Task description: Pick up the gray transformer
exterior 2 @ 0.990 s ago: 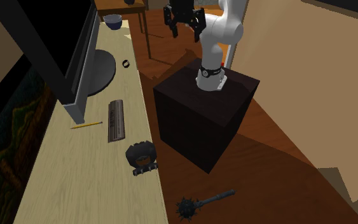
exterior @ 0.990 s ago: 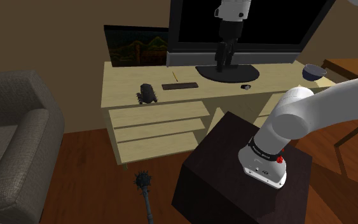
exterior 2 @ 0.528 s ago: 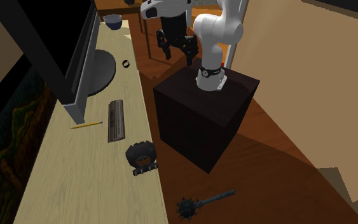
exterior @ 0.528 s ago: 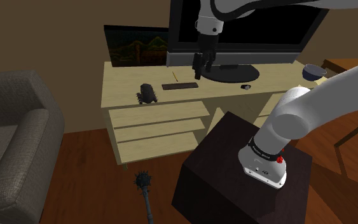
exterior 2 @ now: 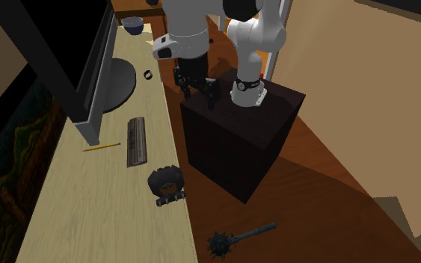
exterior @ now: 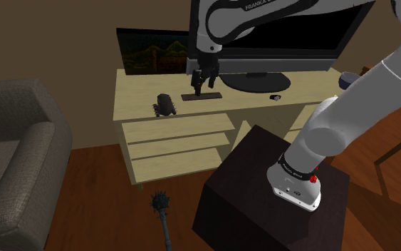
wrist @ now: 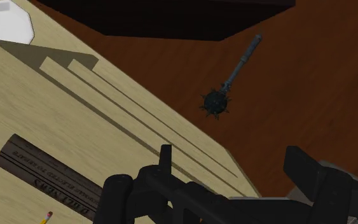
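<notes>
The gray transformer [exterior: 164, 105] is a small dark, round-bodied piece. It stands near the front edge of the pale wooden table [exterior: 138, 107] and also shows near the table's edge in the second exterior view [exterior 2: 165, 184]. My black gripper [exterior: 200, 84] hangs open in the air in front of the table, to the shoulder view's right of the transformer and well apart from it. Its fingers stand spread with nothing between them [exterior 2: 201, 93]. In the wrist view the gripper [wrist: 231, 162] looks down on the table's front edge and the floor.
A rolled newspaper [exterior: 201, 95] and a pencil [wrist: 46, 218] lie on the table. A big monitor [exterior: 277, 28] on a round foot [exterior: 252, 80] fills the table's back. A small ring [exterior: 275, 96], a bowl [exterior: 348, 80], a spiked mace [exterior: 163, 207] on the floor and a sofa [exterior: 13, 157] are nearby.
The arm has swung to the shoulder view's left, from in front of the monitor's foot to in front of the rolled newspaper, and has come lower. The fingers stayed open.
</notes>
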Available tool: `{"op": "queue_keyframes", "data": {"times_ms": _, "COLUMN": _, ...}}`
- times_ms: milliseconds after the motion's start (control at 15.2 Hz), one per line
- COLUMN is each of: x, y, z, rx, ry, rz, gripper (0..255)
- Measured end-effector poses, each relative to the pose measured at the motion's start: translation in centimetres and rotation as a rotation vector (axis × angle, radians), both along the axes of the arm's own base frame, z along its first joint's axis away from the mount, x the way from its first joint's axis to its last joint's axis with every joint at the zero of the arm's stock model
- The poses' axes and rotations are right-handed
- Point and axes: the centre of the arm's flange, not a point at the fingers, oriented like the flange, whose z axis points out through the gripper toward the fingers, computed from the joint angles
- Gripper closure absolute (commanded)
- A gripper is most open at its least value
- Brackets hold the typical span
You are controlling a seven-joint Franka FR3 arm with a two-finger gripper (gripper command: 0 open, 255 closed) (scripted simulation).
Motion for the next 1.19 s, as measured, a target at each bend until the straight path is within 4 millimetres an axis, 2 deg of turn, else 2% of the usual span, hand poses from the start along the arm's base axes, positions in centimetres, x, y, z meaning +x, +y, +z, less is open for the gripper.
{"op": "queue_keyframes", "data": {"times_ms": 594, "x": 9.6, "y": 2.6, "z": -5.7, "rx": -0.012, "ry": -0.056, "rz": -0.032, "gripper": 0}}
{"op": "queue_keyframes", "data": {"times_ms": 726, "x": 11.5, "y": 2.9, "z": -7.5, "rx": -0.015, "ry": -0.068, "rz": -0.039, "gripper": 0}}
{"op": "queue_keyframes", "data": {"times_ms": 990, "x": 15.6, "y": 4.0, "z": -9.6, "rx": -0.02, "ry": -0.091, "rz": -0.052, "gripper": 0}}
{"op": "queue_keyframes", "data": {"times_ms": 1188, "x": 16.3, "y": 4.2, "z": -11.5, "rx": -0.021, "ry": -0.096, "rz": -0.055, "gripper": 0}}
